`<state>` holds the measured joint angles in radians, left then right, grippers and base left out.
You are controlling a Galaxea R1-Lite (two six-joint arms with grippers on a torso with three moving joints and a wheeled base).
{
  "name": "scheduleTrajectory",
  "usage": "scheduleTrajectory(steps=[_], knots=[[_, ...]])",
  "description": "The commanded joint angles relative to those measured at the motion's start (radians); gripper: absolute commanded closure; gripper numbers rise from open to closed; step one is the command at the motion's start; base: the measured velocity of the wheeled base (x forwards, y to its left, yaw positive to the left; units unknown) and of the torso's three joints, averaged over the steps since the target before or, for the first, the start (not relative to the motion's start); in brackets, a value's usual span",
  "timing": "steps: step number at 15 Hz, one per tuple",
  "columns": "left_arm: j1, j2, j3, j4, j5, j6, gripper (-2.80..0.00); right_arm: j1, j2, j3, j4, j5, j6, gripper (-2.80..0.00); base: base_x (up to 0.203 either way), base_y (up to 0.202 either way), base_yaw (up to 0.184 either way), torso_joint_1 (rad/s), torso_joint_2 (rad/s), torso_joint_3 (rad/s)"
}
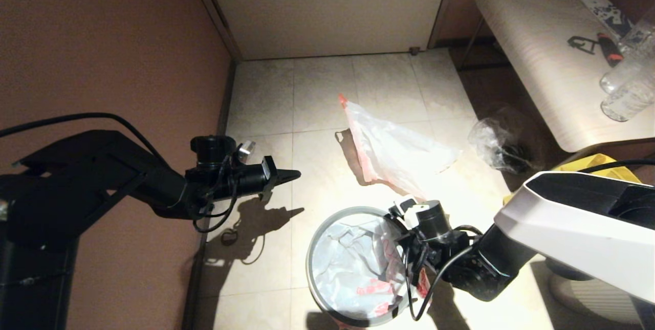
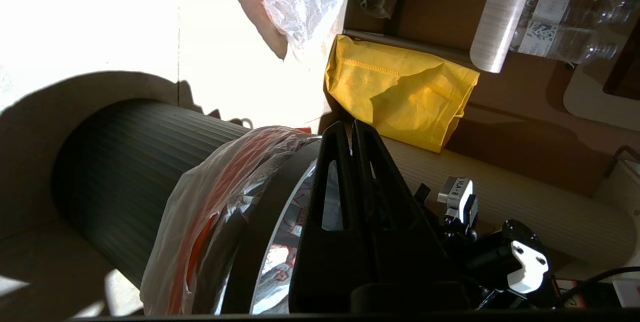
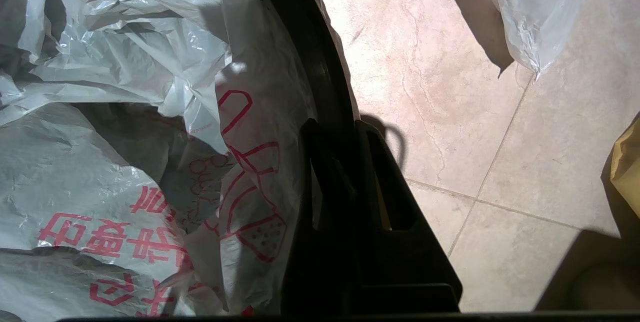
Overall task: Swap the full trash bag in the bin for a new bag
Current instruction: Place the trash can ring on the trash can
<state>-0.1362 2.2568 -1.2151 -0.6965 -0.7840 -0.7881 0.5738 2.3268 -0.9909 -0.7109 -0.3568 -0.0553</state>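
Milky plastic with large red characters, the new bag (image 1: pixel 353 268), already lines the bin (image 1: pixel 310 268), spread under the grey hoop that forms its rim. The right pincer (image 1: pixel 404 248) sits at the rim, pressed together on the edge there; the right wrist view shows its dark fingers astride the black wall and the bag film, though whether it pinches hoop, film or both I cannot tell. Beyond that pincer, on the floor, lies the full trash bag (image 1: pixel 394 153), see-through with orange-pink strips, well apart from the bin.

The left pincer (image 1: pixel 286 176) hangs off to the far side of the bin, pressed together on nothing.

One risk: if the right pincer pulls away while gripping film, it may drag the lining out from under the hoop or tear the thin plastic. A sideways tug could also tip the light bin.

Only the left wrist view shows a yellow tote bag (image 2: pixel 400 92) in full; the head and left wrist views show both arms together.
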Motion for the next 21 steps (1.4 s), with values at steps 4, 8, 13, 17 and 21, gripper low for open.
scheduleTrajectory(steps=[4, 8, 13, 17, 21], knots=[[0.000, 0.000, 0.002, -0.005, -0.004, -0.005, 0.00, 0.001, 0.017, 0.000, -0.004, -0.001, 0.002, 0.00, 0.000, 0.000, 0.000, 0.000, 0.00, 0.000], [0.000, 0.000, 0.000, -0.003, -0.004, -0.005, 0.00, 0.001, 0.041, -0.001, -0.059, -0.001, 0.000, 0.00, 0.000, 0.000, 0.000, 0.000, 0.00, 0.000], [0.000, 0.000, 0.002, -0.003, -0.004, -0.005, 0.00, 0.005, 0.024, 0.031, -0.093, -0.004, 0.000, -2.80, 0.000, 0.000, 0.000, 0.000, 0.00, 0.000], [-0.002, -0.003, 0.007, -0.001, -0.004, -0.002, 0.00, 0.009, -0.118, 0.155, -0.093, 0.002, 0.001, -2.80, 0.000, 0.000, 0.000, 0.000, 0.00, 0.000], [-0.008, -0.011, 0.026, -0.005, -0.038, 0.004, 0.00, 0.010, -0.267, 0.276, -0.091, 0.143, 0.096, -0.24, 0.000, 0.000, 0.000, 0.000, 0.00, 0.000]])
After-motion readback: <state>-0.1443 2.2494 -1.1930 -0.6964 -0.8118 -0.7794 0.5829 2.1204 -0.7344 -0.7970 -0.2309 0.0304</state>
